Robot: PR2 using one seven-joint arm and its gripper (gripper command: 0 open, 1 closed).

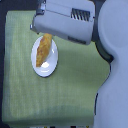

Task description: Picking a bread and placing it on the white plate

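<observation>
The bread, a long golden-brown piece, lies lengthwise over the white plate in the upper left of the exterior view. Its lower end is over the plate's lower left part. Its upper end reaches the plate's far rim, right under my gripper. The gripper's grey housing comes in from the upper right and covers its own fingertips. I cannot tell whether the fingers still hold the bread's upper end or stand apart from it.
A yellow-green cloth covers the table under the plate. The robot's white body fills the exterior view's right side. A dark strip runs past the cloth's edge on the left.
</observation>
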